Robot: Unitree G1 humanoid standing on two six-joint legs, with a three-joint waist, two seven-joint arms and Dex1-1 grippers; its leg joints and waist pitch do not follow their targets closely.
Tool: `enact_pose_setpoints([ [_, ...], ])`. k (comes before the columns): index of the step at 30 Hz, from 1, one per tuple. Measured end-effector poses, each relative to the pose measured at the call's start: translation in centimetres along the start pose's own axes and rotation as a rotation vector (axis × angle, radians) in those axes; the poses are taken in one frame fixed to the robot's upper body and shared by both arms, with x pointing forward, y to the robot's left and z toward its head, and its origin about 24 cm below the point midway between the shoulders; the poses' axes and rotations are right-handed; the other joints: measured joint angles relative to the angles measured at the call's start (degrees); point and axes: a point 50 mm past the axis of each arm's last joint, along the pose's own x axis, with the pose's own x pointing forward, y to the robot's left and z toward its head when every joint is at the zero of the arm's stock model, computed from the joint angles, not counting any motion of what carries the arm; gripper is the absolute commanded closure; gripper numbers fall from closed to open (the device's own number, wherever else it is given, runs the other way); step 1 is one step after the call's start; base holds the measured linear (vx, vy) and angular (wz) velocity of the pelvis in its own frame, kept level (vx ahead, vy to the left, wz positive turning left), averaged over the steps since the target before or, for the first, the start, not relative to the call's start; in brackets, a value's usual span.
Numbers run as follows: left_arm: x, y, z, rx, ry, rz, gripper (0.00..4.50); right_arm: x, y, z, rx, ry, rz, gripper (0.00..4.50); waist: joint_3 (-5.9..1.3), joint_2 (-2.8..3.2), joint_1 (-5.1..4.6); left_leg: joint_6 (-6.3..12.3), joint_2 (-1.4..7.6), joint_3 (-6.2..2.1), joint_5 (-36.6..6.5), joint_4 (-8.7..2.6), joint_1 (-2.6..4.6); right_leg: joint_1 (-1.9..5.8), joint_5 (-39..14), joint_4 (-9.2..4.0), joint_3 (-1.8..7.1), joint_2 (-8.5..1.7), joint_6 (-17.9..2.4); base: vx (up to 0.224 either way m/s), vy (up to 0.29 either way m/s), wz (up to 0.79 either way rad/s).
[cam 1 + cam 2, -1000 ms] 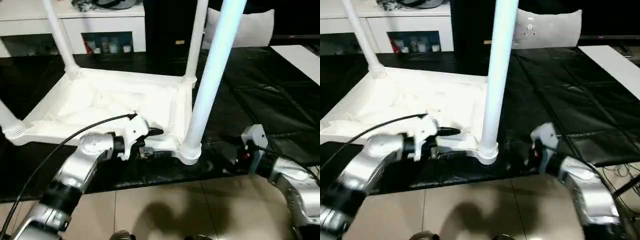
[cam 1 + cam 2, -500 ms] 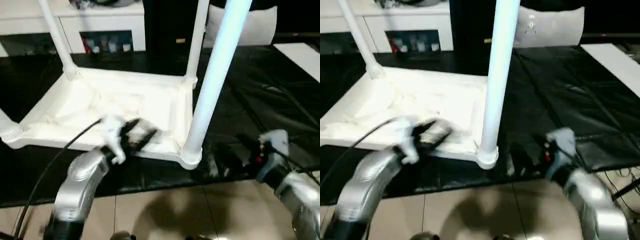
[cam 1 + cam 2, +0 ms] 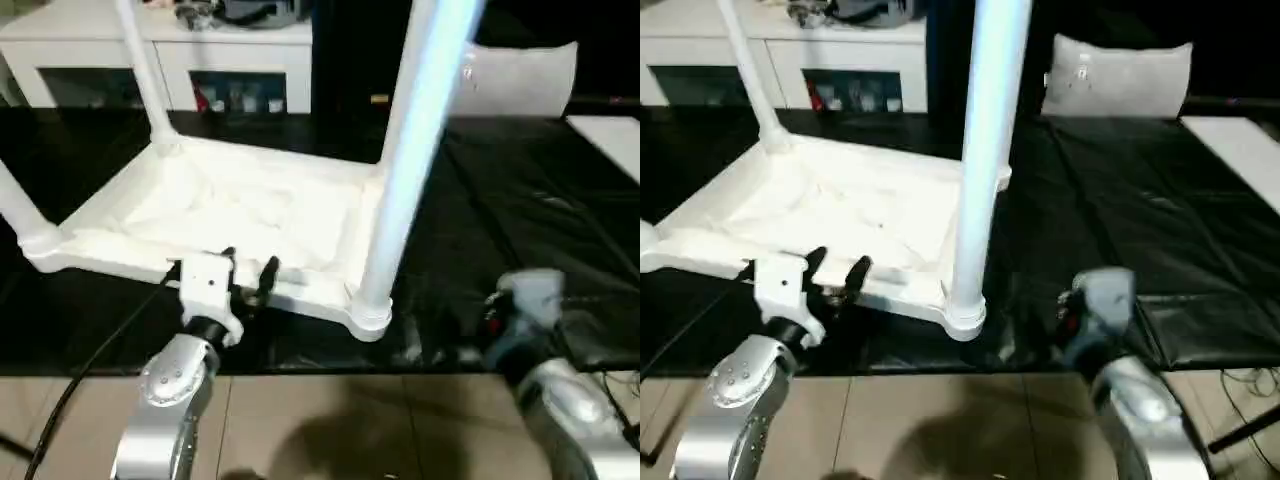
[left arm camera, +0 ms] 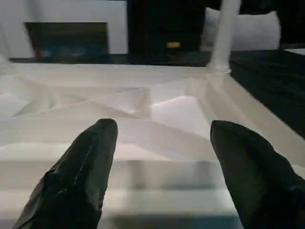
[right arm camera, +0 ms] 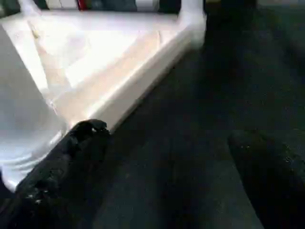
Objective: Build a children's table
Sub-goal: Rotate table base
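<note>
The children's table (image 3: 250, 215) lies upside down at centre frame on the black mat (image 3: 520, 200), four legs socketed. Left gripper (image 3: 245, 275) and right gripper (image 5: 162, 157) both gape empty; flipping upright likely remains.

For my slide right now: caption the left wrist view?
Open left gripper faces the upturned children's table rim.

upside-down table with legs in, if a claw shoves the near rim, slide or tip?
Likely slides: the table lies flat on its wide top on the black sheet. Moulded plastic, probably light and stiff. The tall legs may wobble in their sockets.
</note>
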Motion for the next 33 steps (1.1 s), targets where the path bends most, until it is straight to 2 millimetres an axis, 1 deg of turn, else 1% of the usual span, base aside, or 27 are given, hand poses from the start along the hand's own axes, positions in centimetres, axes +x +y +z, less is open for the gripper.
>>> enact_pose_setpoints([
  [1, -0.2, 0.1, -0.1, 0.003, 0.009, 0.005, 1.04, 0.0, 0.2, 0.0, 0.019, -0.014, -0.002, 0.0, -0.07, 0.09, 0.17, -0.13, 0.36, 0.05, 0.1, -0.14, 0.04, 0.27, 0.5, -0.7, -0.16, 0.3, -0.3, -0.02, -0.077, -0.01],
  [2, -0.3, 0.1, -0.2, 0.006, 0.014, 0.006, 1.04, 0.0, 0.2, 0.2, 0.022, -0.041, -0.015, 0.0, -0.08, 0.31, 0.2, -0.14, 0.6, 0.05, 0.1, -0.16, 0.16, 0.64, 0.6, -1.2, -0.25, 0.52, -0.4, 0.0, 0.0, 0.0],
  [5, -0.5, 0.2, -0.1, 0.02, 0.021, 0.013, 1.04, 0.0, 0.0, 0.6, 0.015, -0.075, -0.026, 0.0, -0.06, 0.55, 0.04, -0.14, 0.74, 0.0, 0.1, -0.5, 0.74, 1.57, 0.6, -2.37, -0.48, 0.62, -0.4, 0.0, 0.0, 0.0],
  [6, -0.5, 0.3, -0.1, 0.024, 0.026, 0.017, 1.04, 0.0, 0.0, 0.7, 0.009, -0.079, -0.024, 0.0, 0.07, 0.72, -0.23, -0.12, 0.74, -0.01, 0.1, -0.76, 1.1, 2.16, 0.6, -3.0, -0.61, 0.59, -0.4, 0.004, 0.053, 0.01],
  [8, -0.5, 0.5, -0.1, 0.026, 0.027, 0.023, 1.04, 0.0, -0.1, 0.8, 0.001, -0.079, -0.021, 0.0, 0.1, 0.86, -0.98, -0.08, 0.73, -0.05, 0.1, -1.02, 1.3, 2.76, 0.7, -4.01, -0.74, 0.56, -0.4, 0.006, 0.057, 0.01],
  [10, -0.5, 0.5, -0.1, 0.025, 0.031, 0.024, 1.04, 0.0, -0.1, 0.8, 0.0, -0.08, -0.018, 0.0, 0.11, 0.88, -1.28, 0.05, 0.66, 0.03, 0.1, -1.18, 1.38, 3.04, 0.8, -4.54, -0.71, 0.49, -0.3, 0.017, 0.057, 0.0],
  [11, -0.5, 0.5, -0.2, 0.025, 0.035, 0.024, 1.04, 0.1, 0.0, 0.9, -0.001, -0.083, -0.015, 0.0, 0.11, 0.82, -1.35, 0.25, 0.59, 0.16, 0.1, -1.16, 1.36, 3.03, 0.9, -4.59, -0.68, 0.37, -0.3, 0.021, 0.051, -0.02],
  [13, -0.5, 0.5, -0.2, 0.023, 0.039, 0.024, 1.04, 0.2, 0.0, 1.2, -0.004, -0.092, -0.01, 0.0, 0.09, 0.62, -1.58, 0.47, 0.33, 0.77, 0.0, -1.15, 1.42, 2.96, 2.1, -4.6, -0.59, -0.21, -0.2, 0.0, 0.0, 0.0],
  [14, -0.5, 0.5, -0.2, 0.024, 0.041, 0.023, 1.04, 0.3, 0.0, 1.3, -0.007, -0.096, -0.007, 0.0, 0.1, 0.71, -1.64, 0.55, 0.2, 0.91, -0.1, -1.17, 1.5, 2.95, 2.3, -4.56, -0.5, -0.36, -0.2, 0.0, 0.0, 0.0],
  [17, -0.5, 0.6, -0.2, 0.033, 0.042, 0.022, 1.04, 0.3, 0.1, 1.3, -0.013, -0.094, -0.005, 0.0, 0.12, 0.79, -1.42, 0.68, 0.15, 0.97, -0.2, -1.39, 1.49, 2.83, 2.3, -4.55, -0.39, -0.35, -0.2, 0.0, 0.0, 0.0],
  [19, -0.4, 0.6, -0.1, 0.042, 0.042, 0.021, 1.04, 0.4, 0.1, 1.2, -0.021, -0.091, 0.002, 0.0, 0.14, 0.74, -1.27, 0.69, 0.17, 1.0, -0.2, -1.56, 1.46, 2.73, 2.2, -4.53, -0.38, -0.3, -0.2, 0.0, 0.0, 0.0],
  [24, -0.2, 0.7, 0.1, 0.047, 0.046, 0.02, 1.04, 0.7, 0.3, 1.5, -0.046, -0.091, 0.014, 0.0, 0.14, 0.8, -1.23, 0.9, 0.19, 1.05, -0.1, -1.72, 0.91, 2.14, 2.3, -4.46, -0.37, -0.28, -0.5, 0.0, 0.0, 0.0],
  [27, -0.2, 0.7, 0.0, 0.047, 0.048, 0.02, 1.04, 0.8, 0.4, 1.5, -0.048, -0.091, 0.019, 0.0, 0.15, 0.79, -1.24, 1.03, 0.19, 1.15, 0.0, -1.72, 0.92, 2.1, 2.3, -4.47, -0.31, -0.29, -0.5, 0.0, 0.0, 0.0],
  [33, -0.2, 0.8, 0.1, 0.049, 0.047, 0.019, 1.04, 0.8, 0.5, 1.4, -0.064, -0.072, 0.024, 0.0, 0.17, 0.78, -1.26, 0.72, 0.19, 1.25, -0.2, -1.72, 1.01, 2.12, 2.2, -4.47, -0.2, -0.3, -0.2, 0.0, 0.0, 0.0],
])
